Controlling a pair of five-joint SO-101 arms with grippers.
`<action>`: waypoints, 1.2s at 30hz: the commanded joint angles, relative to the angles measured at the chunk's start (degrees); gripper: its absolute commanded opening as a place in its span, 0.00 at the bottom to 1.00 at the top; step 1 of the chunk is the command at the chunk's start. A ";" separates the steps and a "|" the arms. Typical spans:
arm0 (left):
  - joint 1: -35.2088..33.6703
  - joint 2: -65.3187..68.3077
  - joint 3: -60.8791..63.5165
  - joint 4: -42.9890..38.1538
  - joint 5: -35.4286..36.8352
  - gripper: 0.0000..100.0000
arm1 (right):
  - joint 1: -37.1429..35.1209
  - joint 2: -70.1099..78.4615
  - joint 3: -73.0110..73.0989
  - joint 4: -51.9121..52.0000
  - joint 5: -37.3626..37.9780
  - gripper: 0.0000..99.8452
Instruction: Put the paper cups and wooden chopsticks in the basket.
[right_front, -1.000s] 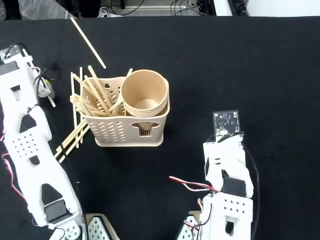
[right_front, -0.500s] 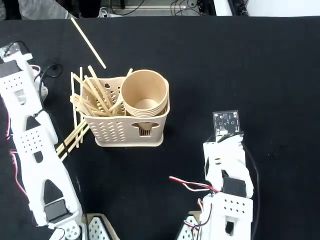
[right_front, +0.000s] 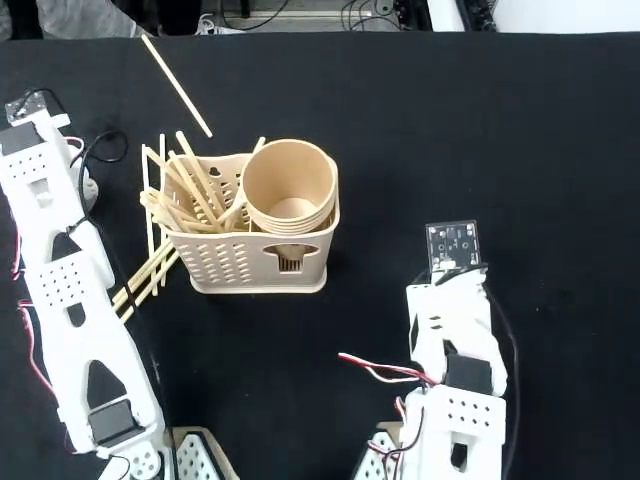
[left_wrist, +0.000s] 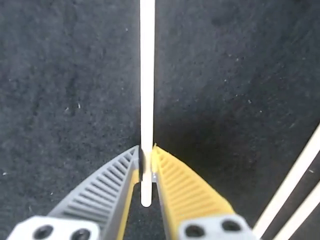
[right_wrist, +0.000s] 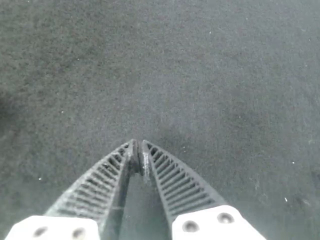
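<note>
The left arm had shifted slightly away from the basket (right_front: 255, 265). Its pincer (left_wrist: 146, 159) was clamped on one chopstick (left_wrist: 147, 75) that jutted past its tips. It was probably a pickup, with the delivery still to come. The right pincer (right_wrist: 137, 150) was shut and empty.

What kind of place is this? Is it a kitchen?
Probably a robot test bench, not a kitchen: two white robot arms sit on a black cloth-covered table, with loose cables along its far edge.
</note>
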 joint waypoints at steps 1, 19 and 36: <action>-0.66 -5.19 9.27 0.79 -0.70 0.03 | 0.35 -0.84 -0.31 -1.05 -0.18 0.01; -0.92 -52.04 63.43 0.35 -6.42 0.03 | 0.35 -0.84 -0.31 -1.05 -0.18 0.01; -0.75 -98.46 104.75 -25.93 -6.51 0.03 | 0.35 -0.84 -0.31 -1.05 -0.18 0.01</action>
